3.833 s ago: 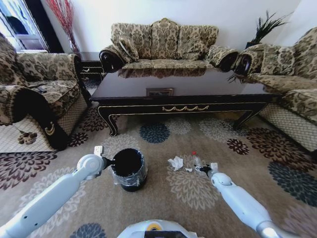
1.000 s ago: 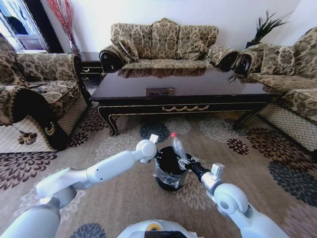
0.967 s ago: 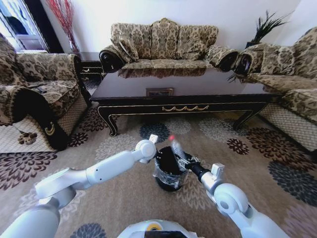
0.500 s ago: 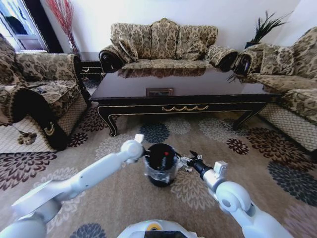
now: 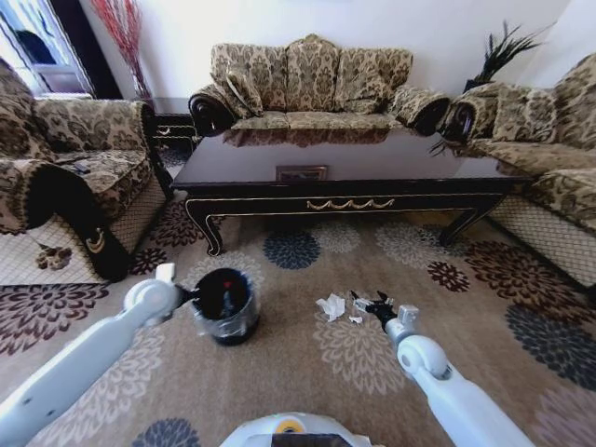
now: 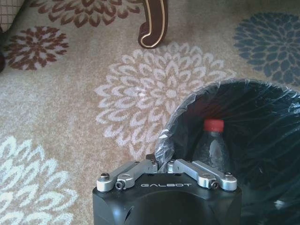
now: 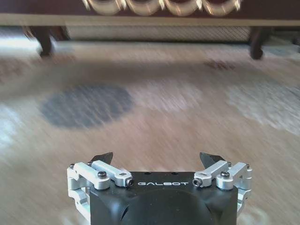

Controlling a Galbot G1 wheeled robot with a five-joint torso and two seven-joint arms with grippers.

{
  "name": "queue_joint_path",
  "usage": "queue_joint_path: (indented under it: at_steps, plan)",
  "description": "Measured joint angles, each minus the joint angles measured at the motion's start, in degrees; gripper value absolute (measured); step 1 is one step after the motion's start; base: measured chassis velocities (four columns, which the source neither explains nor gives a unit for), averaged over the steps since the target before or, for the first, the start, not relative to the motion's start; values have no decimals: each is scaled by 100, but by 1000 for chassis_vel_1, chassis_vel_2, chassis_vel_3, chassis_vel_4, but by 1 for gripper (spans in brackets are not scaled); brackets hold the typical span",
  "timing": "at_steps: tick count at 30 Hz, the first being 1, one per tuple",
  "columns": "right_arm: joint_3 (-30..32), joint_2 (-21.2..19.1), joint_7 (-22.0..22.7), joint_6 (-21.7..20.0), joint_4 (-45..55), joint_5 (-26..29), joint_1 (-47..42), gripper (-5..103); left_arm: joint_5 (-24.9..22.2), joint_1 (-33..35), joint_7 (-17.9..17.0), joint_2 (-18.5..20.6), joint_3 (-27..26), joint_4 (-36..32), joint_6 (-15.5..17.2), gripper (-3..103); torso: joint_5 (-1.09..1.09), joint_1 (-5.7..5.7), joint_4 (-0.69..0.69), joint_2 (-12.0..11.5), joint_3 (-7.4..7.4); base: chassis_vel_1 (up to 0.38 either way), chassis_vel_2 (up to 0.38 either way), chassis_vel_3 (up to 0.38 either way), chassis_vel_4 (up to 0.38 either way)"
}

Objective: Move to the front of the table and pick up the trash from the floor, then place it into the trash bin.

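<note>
Soft, even daylight fills the room. The glossy dark brown wooden tabletop [image 5: 345, 154] mirrors the patterned sofa beyond it. The head view bows outward at its edges; the right wrist view smears with motion blur ahead of the pincer [image 7: 159, 161].

Legible text: the brand "GALBOT" in light capitals on the black housing of the left claw [image 6: 163, 165], just behind its fingers. The same "GALBOT" marking on the black housing of the right claw [image 7: 158, 158]. No other lettering, numbers or signs readable
</note>
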Motion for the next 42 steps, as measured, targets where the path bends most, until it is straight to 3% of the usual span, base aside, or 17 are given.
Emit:
queue_joint_path:
  at_steps: [3, 8, 24, 35, 39, 42]
  plan:
    - [-65, 157, -59, 182, -827, -250, 157, 100, -3, 85, 5, -114, -52, -162, -2, 4, 0, 1, -8, 0, 0, 0, 0, 0, 0]
    - [-214, 282, -237, 429, -1574, -632, 407, 100, -29, 90, -84, -223, 28, -302, -2, 4, 0, 0, -4, 0, 0, 0, 0, 0, 0]
    - [-1001, 686, -463, 584, -2479, -977, 1092, 100, -43, 44, -115, -384, 150, -247, -3, 4, 0, 1, -4, 0, 0, 0, 0, 0, 0]
    - [-1084, 1114, -564, 793, -3348, -1365, 1544, 93, 71, 42, -45, -482, 224, -205, -3, 4, 1, 0, -3, 0, 0, 0, 0, 0, 0]
    - [-1025, 1222, -566, 892, -3654, -1410, 1669, 81, 103, 14, -17, -508, 271, -182, -3, 4, 1, 1, -3, 0, 1, 0, 0, 0, 0]
    - [-977, 1211, -577, 997, -3809, -1425, 1743, 65, 102, -2, 0, -508, 287, -186, -3, 4, 1, 1, -2, 0, 0, 0, 0, 0, 0]
